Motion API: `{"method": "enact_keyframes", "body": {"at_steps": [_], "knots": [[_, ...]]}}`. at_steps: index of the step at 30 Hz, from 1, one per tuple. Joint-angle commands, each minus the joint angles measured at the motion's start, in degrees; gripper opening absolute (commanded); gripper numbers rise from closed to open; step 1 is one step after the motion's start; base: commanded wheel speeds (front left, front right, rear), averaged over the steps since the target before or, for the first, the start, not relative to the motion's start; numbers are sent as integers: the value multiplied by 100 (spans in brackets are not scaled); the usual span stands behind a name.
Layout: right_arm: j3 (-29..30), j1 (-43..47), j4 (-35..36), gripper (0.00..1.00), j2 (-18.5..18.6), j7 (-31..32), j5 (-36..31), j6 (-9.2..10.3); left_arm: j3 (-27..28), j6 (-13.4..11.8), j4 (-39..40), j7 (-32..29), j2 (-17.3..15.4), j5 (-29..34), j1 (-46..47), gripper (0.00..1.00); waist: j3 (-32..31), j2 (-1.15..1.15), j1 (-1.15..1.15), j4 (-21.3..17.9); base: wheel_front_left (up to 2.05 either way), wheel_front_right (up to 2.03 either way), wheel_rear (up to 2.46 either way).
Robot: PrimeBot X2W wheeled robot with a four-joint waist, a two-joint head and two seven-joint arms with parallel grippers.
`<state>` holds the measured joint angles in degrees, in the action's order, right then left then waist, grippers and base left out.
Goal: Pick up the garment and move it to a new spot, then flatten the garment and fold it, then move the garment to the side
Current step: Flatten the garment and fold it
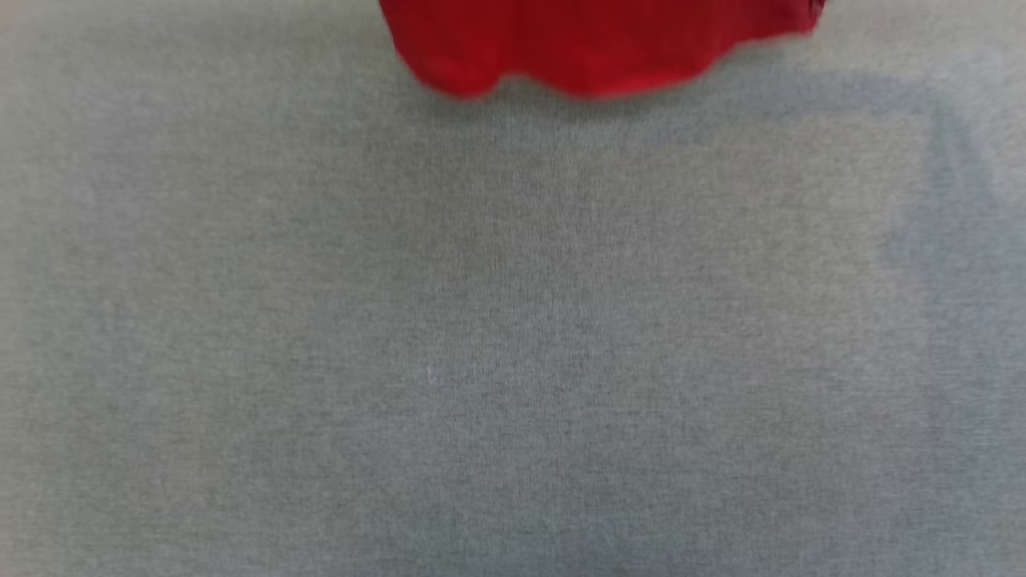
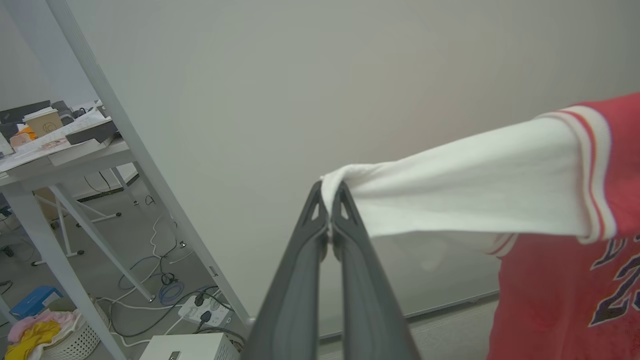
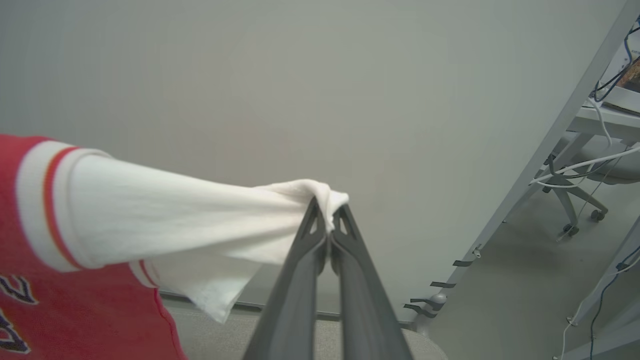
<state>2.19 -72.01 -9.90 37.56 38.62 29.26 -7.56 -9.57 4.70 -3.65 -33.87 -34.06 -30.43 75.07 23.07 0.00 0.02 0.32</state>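
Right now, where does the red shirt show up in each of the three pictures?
Head view: garment, red hem along the top edge, centre-right.
Left wrist view: right side, white sleeve pinched by the left fingers at centre.
Right wrist view: left side, other white sleeve pinched by the right fingers at centre.
Shared landmark: striped trim, in both wrist views.

Plain grey wall (image 2: 300,75), grey fabric surface (image 1: 513,361), cluttered white desk (image 2: 65,159), floor cables (image 2: 170,292), office chair (image 3: 564,202)
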Motion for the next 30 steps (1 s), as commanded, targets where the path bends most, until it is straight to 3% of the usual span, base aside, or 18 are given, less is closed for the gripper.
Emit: {"method": "enact_keyframes", "body": {"at_steps": [1,9,15,25,30], "knots": [[-8,-318,-202,0,61,-132,-112,8,-3,17,-205,108,-36,109,352,0,915,0,-2,-35,0,0,0],[-368,-1698,-1310,0,-167,-902,-467,8,-223,98,-1473,983,308,455,1891,0,1629,0,-2,-79,0,0,0],[-521,-2128,-2029,0,-420,-1752,-635,8,-338,124,-2272,1916,599,604,2221,0,1806,0,-2,-44,0,0,0],[-791,-946,-2610,0,-789,-2499,-171,8,-752,246,-2983,2887,884,330,903,0,1416,0,-2,43,0,0,0],[-968,393,-2684,0,-686,-2431,287,8,-806,259,-3227,3294,1040,-54,-705,0,823,0,-2,124,0,0,0]]}}
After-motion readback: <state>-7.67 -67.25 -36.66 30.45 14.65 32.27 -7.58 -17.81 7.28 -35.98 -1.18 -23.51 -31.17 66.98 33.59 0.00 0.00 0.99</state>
